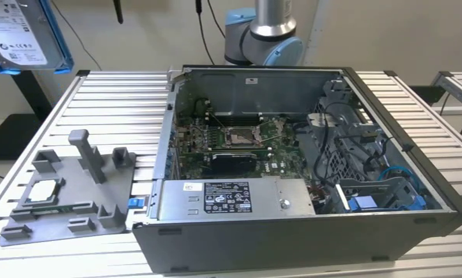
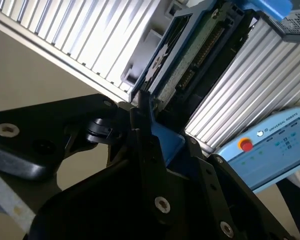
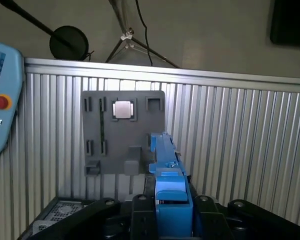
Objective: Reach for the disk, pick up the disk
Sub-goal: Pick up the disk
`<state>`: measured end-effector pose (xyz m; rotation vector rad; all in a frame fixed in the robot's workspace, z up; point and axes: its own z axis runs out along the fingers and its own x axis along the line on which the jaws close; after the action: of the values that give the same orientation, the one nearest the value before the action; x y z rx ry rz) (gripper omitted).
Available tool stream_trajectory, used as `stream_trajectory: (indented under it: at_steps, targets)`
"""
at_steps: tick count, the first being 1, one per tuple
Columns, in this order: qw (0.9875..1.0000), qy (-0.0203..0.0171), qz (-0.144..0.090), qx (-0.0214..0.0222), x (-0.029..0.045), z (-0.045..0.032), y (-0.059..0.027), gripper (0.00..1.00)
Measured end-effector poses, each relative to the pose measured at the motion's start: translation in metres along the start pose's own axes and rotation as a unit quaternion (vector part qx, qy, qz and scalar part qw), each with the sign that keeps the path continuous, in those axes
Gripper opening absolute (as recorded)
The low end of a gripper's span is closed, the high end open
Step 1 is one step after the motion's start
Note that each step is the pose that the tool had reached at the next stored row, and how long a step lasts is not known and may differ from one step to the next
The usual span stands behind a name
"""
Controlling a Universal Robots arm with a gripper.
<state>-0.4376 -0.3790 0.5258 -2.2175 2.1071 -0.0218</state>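
Observation:
The disk (image 1: pixel 21 36), silver with a white label and bright blue side rails, hangs in the air high at the exterior view's left, well above the table. In the first wrist view the disk (image 3: pixel 166 159) shows edge-on, its blue rail running up from between my black fingers. My gripper (image 3: pixel 168 202) is shut on the disk's near end. In the second wrist view the disk (image 2: pixel 190 65) shows its green circuit underside and blue rail, with my gripper (image 2: pixel 151 131) clamped on its end.
An open computer case (image 1: pixel 385 145) fills the middle of the slatted metal table (image 1: pixel 115 104). A grey fixture plate (image 1: pixel 99 202) with a square chip (image 3: pixel 123 109) lies at the exterior view's left, below the disk. A blue teach pendant (image 2: pixel 270 145) lies beside the table.

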Motion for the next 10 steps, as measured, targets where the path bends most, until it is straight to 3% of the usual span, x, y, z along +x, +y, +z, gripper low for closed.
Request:
stream_trajectory:
  at_steps: [10]
  targets:
    - [1.0000, -0.0001, 0.000, -0.0019, 0.0023, 0.0030, -0.0452, 0.00]
